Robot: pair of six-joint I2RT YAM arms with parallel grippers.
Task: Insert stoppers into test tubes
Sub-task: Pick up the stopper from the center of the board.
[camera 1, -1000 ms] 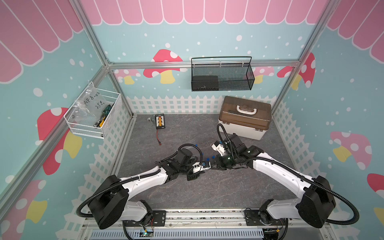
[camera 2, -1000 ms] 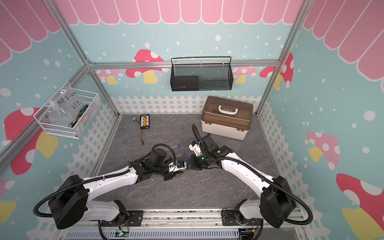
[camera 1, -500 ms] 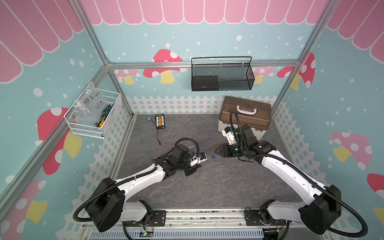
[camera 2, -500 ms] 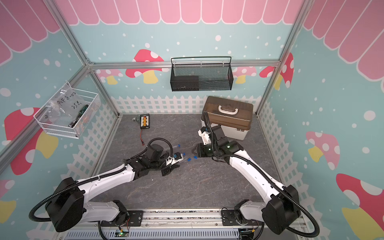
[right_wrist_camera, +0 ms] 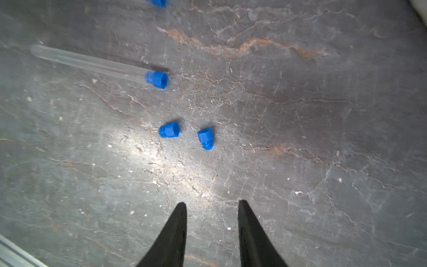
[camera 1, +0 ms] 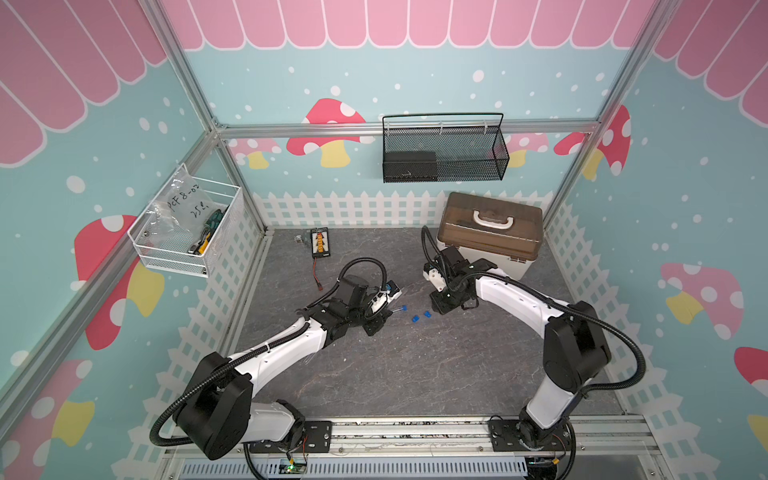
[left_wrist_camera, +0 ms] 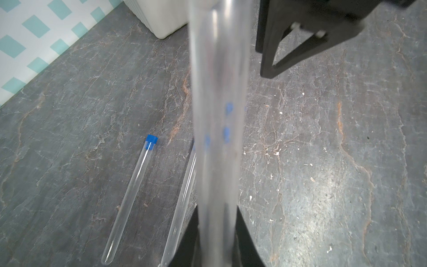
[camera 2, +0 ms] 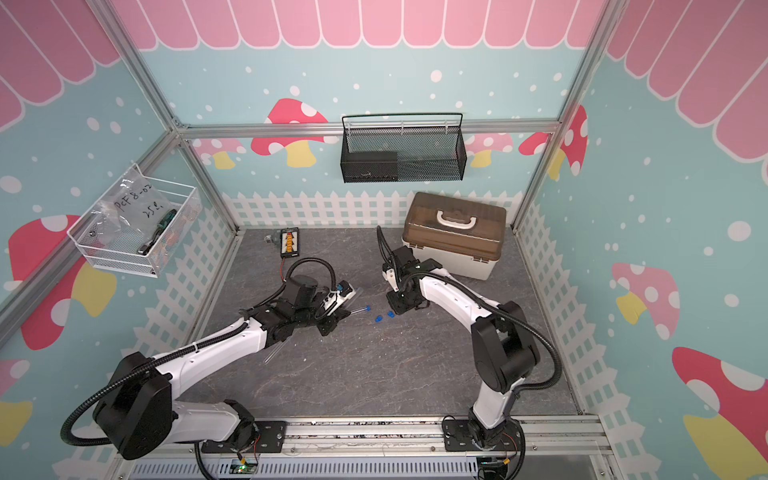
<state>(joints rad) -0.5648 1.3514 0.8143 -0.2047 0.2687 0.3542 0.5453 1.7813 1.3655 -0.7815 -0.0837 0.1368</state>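
Nearest the base, the left end effector [left_wrist_camera: 217, 208] is clenched on a bare test tube [left_wrist_camera: 217, 92]. It grips low on the tube, so most of the length sticks out ahead of the fingers. The far end runs out of the left wrist view, so its mouth cannot be checked. I judge it is held up off the desk [left_wrist_camera: 323, 161] and aimed toward the other arm so a plug can be pushed in from that side.

Under it, 2 more tubes lie flat on the desk, side by side but apart. The capped tube [left_wrist_camera: 129, 196] has a fitted stopper [left_wrist_camera: 152, 139] in its mouth, so it looks finished. The neighbour tube [left_wrist_camera: 181, 203] has its mouth hidden behind the held tube, and a blue smudge there may be a cap, but I cannot tell.

A little further out, a loose stopper [right_wrist_camera: 169, 130] and a second stopper [right_wrist_camera: 205, 138] lie on their sides, near each other but not touching. The right end effector [right_wrist_camera: 211, 202] is released, its jaws apart with nothing between them. Its tips point down at the desk just short of the 2 plugs, probably lining up to pick 1.

At the back, a brown-lidded box [camera 1: 490, 232] sits well clear of the work.
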